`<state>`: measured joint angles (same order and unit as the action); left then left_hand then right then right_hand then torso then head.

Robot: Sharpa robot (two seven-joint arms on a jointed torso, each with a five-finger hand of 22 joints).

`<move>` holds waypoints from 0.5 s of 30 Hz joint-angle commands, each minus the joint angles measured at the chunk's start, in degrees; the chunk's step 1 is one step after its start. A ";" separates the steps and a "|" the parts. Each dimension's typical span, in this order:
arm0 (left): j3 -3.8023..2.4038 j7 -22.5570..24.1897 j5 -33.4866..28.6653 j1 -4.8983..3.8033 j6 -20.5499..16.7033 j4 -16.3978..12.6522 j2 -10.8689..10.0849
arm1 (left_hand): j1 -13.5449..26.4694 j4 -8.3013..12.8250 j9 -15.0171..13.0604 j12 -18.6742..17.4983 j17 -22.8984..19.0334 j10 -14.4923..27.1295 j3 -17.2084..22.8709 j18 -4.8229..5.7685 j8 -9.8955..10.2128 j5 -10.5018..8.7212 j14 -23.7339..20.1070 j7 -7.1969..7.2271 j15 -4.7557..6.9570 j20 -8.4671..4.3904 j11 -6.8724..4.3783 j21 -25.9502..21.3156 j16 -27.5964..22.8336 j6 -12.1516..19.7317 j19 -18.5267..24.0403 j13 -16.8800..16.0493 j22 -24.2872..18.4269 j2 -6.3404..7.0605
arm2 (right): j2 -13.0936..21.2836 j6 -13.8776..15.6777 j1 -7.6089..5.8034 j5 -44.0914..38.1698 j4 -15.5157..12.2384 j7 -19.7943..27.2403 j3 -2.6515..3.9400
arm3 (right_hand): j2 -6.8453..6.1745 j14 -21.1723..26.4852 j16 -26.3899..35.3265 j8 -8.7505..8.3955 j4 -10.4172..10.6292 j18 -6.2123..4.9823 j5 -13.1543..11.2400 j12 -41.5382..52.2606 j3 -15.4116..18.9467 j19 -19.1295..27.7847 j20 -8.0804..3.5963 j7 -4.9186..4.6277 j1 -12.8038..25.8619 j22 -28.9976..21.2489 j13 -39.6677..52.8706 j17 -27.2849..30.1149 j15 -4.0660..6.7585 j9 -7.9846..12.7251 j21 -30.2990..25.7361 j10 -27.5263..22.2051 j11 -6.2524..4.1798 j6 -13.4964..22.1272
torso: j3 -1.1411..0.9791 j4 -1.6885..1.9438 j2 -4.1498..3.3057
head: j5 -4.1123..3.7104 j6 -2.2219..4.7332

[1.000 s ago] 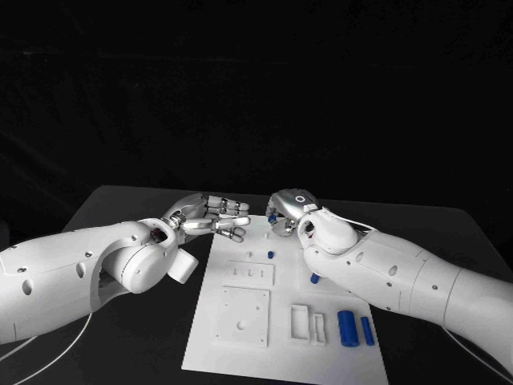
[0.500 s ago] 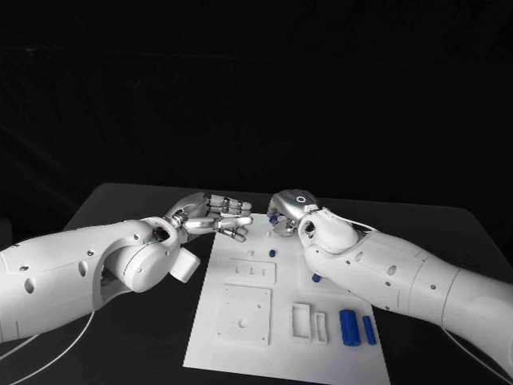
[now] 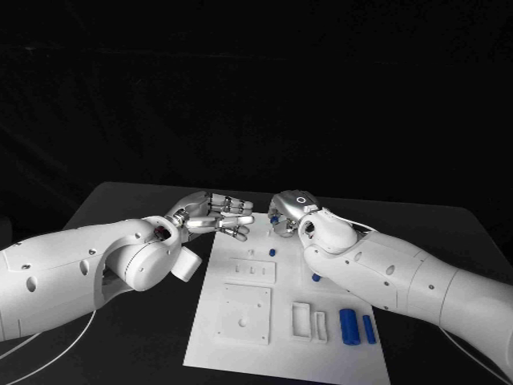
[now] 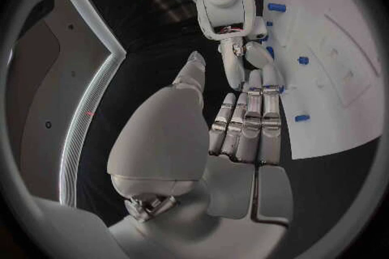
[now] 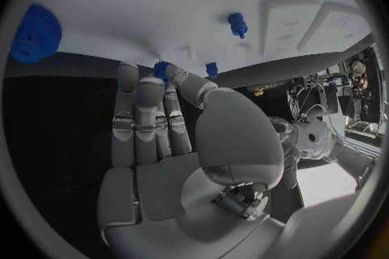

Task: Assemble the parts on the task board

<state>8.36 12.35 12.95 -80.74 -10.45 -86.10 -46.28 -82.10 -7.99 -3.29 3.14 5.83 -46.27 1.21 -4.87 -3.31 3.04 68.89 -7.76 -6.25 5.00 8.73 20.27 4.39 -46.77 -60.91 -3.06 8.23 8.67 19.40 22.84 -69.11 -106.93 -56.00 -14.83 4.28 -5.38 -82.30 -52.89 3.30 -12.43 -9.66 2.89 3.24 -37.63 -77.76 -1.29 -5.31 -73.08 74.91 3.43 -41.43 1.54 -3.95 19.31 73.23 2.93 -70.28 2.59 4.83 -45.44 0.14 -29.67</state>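
Head view, left to right: left hand (image 3: 216, 216) hovers at the far left corner of the task board (image 3: 240, 353), fingers bunched together; whether it pinches anything I cannot tell. Right hand (image 3: 289, 212) sits just beside it at the far edge, fingers curled round a small blue part (image 5: 163, 69), seen at its fingertips in the right wrist view. On the board: one blue peg (image 3: 272, 253) standing near the far end, one blue piece (image 3: 316, 278) half hidden by the right arm, two blue cylinders (image 3: 349, 326) lying side by side near the right edge.
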 commanded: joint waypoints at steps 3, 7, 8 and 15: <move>-0.06 0.32 -0.14 -0.21 0.23 -0.19 0.21 | 0.14 0.30 0.06 -0.06 0.08 -0.35 0.03 -1.02 0.04 -0.19 -0.30 -0.14 -0.01 0.16 0.00 0.11 0.37 0.04 0.43 0.02 0.06 -0.43 | -0.54 -1.06 0.15 0.63 1.24 0.85 -0.07 | -0.10 0.25 0.38 0.30 0.16 -0.98 0.15 0.07 0.24 0.02 0.03 -0.38 0.21 1.11 0.02 0.21 -0.05 0.07 -0.61 -1.04 0.27 0.78 | 0.09 0.06 -0.08 | -0.02 0.00; -0.06 0.32 -0.14 -0.24 0.22 -0.15 0.31 | 0.14 0.30 0.06 -0.06 0.08 -0.35 0.03 -1.02 0.04 -0.19 -0.30 -0.14 -0.01 0.16 0.00 0.11 0.37 0.04 0.43 0.02 0.06 -0.43 | -0.75 -0.89 0.16 1.02 1.69 1.10 -0.08 | -0.11 0.19 0.55 0.31 0.28 -1.12 0.12 0.06 0.53 -0.02 0.24 -0.50 0.10 1.10 0.01 0.33 -0.18 0.08 -0.88 -1.60 0.45 1.28 | 0.14 0.02 -0.12 | 0.17 0.06; -0.06 0.31 -0.14 -0.25 0.22 -0.13 0.34 | 0.14 0.30 0.06 -0.06 0.08 -0.35 0.03 -1.02 0.04 -0.19 -0.30 -0.14 -0.01 0.16 0.00 0.11 0.37 0.04 0.43 0.02 0.06 -0.43 | -0.77 -0.84 0.16 1.11 1.74 1.16 -0.08 | -0.15 0.17 0.57 0.33 0.32 -1.16 0.10 0.07 0.67 -0.04 0.30 -0.51 0.09 1.09 0.02 0.35 -0.19 0.07 -0.98 -1.66 0.46 1.32 | 0.13 -0.02 -0.10 | 0.22 0.05; -0.06 0.30 -0.14 -0.26 0.22 0.00 0.49 | 0.14 0.30 0.06 -0.06 0.08 -0.35 0.03 -1.02 0.04 -0.19 -0.30 -0.14 -0.01 0.16 0.00 0.11 0.37 0.04 0.43 0.02 0.06 -0.43 | -0.82 -1.12 0.16 2.33 1.93 1.61 -0.09 | -0.78 0.19 0.86 0.24 1.02 -1.25 0.15 0.06 1.89 -0.28 0.72 -0.74 0.67 0.85 -0.04 0.52 -0.52 0.18 -1.94 -3.37 0.90 2.40 | 0.18 -0.14 -0.02 | 0.29 -0.03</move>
<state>8.36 12.33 12.95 -80.83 -10.45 -86.02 -45.92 -82.10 -7.99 -3.29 3.14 5.82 -46.27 1.21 -4.87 -3.31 3.04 68.89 -7.76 -6.25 5.00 8.73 20.27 4.39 -46.77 -60.91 -3.06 8.23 8.67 18.54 22.96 -69.15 -105.57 -54.24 -13.88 4.29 -5.92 -82.18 -52.35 3.43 -11.29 -10.28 2.91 3.59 -36.04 -78.03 -0.94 -6.08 -72.54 74.91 3.70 -40.94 1.42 -3.82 17.57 70.05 3.79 -68.02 2.76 4.77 -45.53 0.40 -29.70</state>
